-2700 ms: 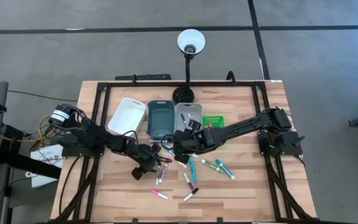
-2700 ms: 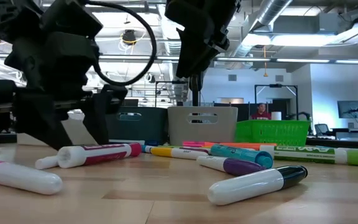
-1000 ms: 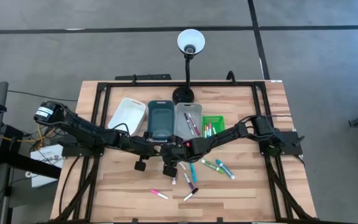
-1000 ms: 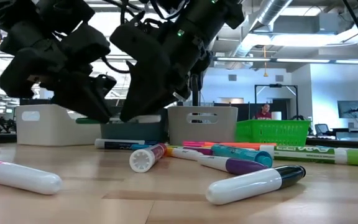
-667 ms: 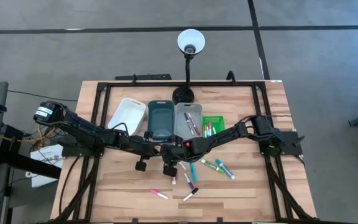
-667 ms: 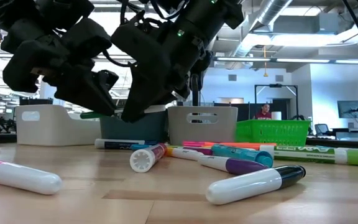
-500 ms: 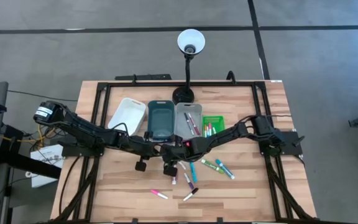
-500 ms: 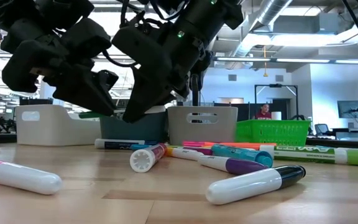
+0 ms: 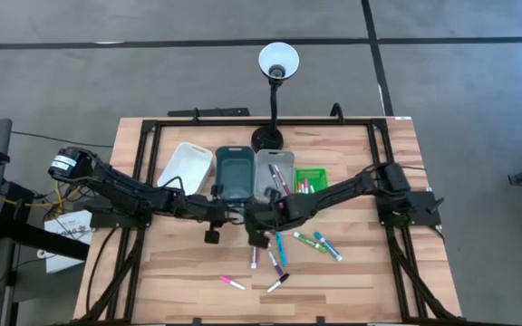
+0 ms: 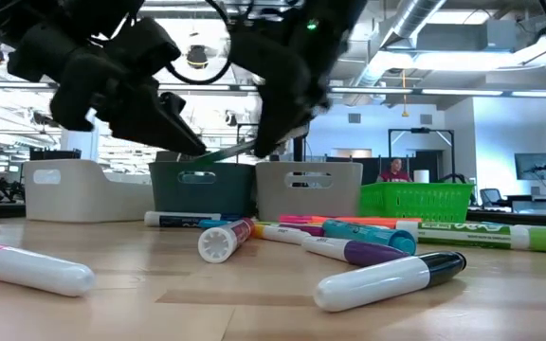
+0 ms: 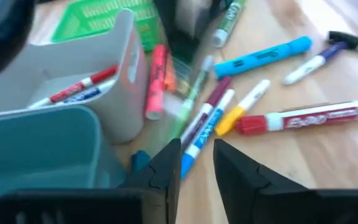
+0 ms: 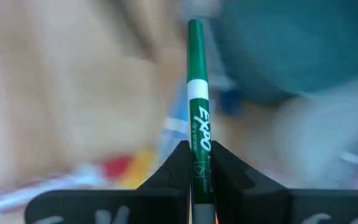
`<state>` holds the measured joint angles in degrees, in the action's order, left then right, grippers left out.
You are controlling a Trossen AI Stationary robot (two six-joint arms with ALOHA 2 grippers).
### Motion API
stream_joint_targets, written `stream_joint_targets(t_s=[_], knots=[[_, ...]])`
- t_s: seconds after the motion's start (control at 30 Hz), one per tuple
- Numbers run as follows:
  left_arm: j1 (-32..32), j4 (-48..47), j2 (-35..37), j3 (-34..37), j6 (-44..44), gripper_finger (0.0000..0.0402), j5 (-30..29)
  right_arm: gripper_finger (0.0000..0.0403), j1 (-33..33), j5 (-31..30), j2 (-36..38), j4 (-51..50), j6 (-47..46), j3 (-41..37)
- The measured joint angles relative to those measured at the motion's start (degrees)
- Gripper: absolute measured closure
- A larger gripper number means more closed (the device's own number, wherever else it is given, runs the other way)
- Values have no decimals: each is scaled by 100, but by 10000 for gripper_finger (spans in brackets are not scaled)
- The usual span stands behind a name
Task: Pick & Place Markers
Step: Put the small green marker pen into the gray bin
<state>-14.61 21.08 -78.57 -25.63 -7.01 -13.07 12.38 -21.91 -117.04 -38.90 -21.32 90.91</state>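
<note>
Right gripper [image 12: 194,163] clamping green marker [image 12: 196,106] above bench [image 9: 361,272], near teal tray [image 9: 235,172]; lower barrel hiding between jaws. Left gripper [image 11: 194,165] hovering beside, jaws standing apart, holding nothing. Background blurring.

Markers [image 9: 279,254] on table [image 9: 379,272], trays [image 9: 235,173] behind.

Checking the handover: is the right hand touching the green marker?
Touching. The right wrist view shows the right hand with both fingers pressed against the green marker, whose barrel sticks out between them.
</note>
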Motion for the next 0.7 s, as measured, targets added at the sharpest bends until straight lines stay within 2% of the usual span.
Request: stream_joint_targets(t_s=[0.13, 0.27, 0.47, 0.6, 0.7], knots=[[-39, 131, 60, 8, -2, 309, 239, 373, -28, -985, 443, -865, -628, 0], [-149, 128, 102, 9, 175, 309, 746, 371, -112, -1406, 757, -1808, -1690, 3], [-418, 127, 99, 9, 826, 309, 1604, 378, -535, -1274, 587, -2786, -3132, -2], [-677, 119, 99, 9, 857, 309, 1795, 368, -814, -1003, 252, -2532, -2893, -2], [-794, 100, 99, 9, 852, 309, 1770, 370, -1070, -416, 67, -2369, -2608, -2]])
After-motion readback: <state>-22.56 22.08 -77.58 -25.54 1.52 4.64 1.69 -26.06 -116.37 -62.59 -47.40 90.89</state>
